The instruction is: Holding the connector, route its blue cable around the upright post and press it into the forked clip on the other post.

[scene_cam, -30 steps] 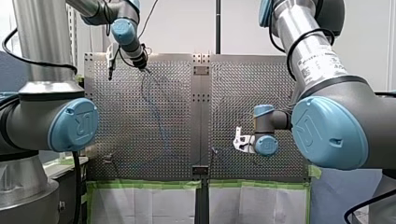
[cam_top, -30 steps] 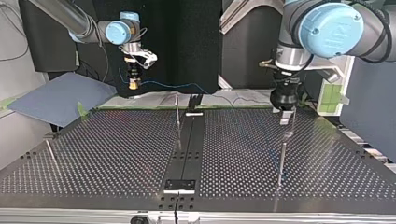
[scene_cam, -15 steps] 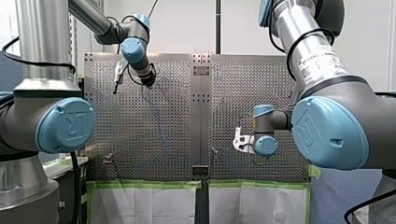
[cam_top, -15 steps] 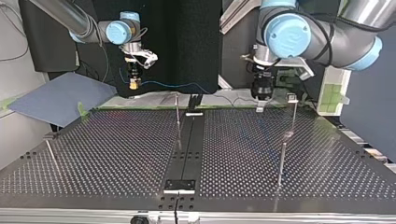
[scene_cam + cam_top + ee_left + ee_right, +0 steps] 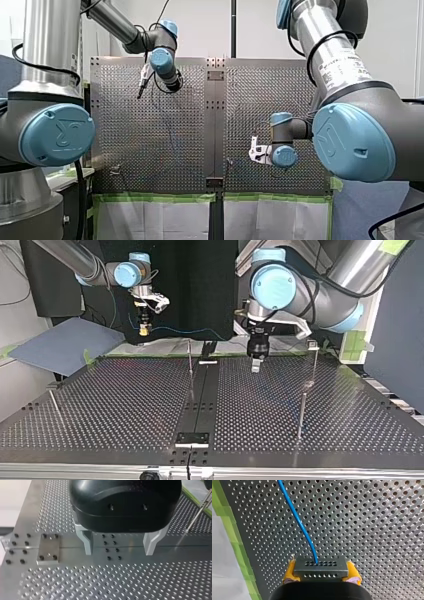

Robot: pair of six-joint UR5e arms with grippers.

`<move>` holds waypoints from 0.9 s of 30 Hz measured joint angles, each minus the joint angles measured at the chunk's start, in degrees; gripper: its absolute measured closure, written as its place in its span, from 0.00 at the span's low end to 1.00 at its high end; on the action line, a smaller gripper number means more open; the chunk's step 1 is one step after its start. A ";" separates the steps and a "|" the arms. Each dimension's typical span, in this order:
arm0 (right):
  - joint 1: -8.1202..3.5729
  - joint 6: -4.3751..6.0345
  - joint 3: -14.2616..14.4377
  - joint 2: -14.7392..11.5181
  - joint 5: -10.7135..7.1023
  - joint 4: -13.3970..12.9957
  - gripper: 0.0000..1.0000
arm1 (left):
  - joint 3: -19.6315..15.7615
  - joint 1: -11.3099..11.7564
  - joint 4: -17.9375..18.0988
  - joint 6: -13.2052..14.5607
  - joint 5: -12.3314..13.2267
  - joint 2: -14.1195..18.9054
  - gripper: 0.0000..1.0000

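Front view: my left gripper moves inward over the perforated table; top view: my right gripper waits well behind the upright post, blue cable not yet routed; left wrist view: metal fingers wide apart, empty; right wrist view: yellow pads clamp the grey two-row connector for leading.

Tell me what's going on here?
My right tool grips the connector between yellow pads, and the blue cable runs out of it over the table. My left tool is open and empty, hovering above the table's centre strip. From the top view, the cable does not appear to be in a clip on any post.
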 joint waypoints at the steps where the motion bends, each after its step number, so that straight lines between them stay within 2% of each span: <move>1: 0.00 -0.01 0.00 0.00 0.00 0.00 0.84 | 0.43 -0.21 0.44 0.43 0.15 -0.44 0.00; 6: 0.02 -0.02 0.01 0.03 -0.10 0.02 0.84 | 1.86 -0.51 2.98 3.00 1.48 -2.99 0.00; 11: 0.03 -0.06 0.01 0.04 -0.70 0.08 0.84 | 2.05 0.20 5.56 5.32 3.49 -4.10 0.00; 17: 0.08 -0.10 0.00 0.09 -0.95 0.06 0.84 | 2.06 1.18 5.56 4.28 6.78 -4.23 0.00; 20: 0.09 -0.10 0.01 0.12 -0.97 0.02 0.84 | 2.07 1.82 5.03 4.20 6.64 -4.25 0.00; 27: 0.10 -0.11 0.01 0.17 -0.97 0.00 0.84 | 2.07 3.06 4.37 5.96 3.52 -4.25 0.00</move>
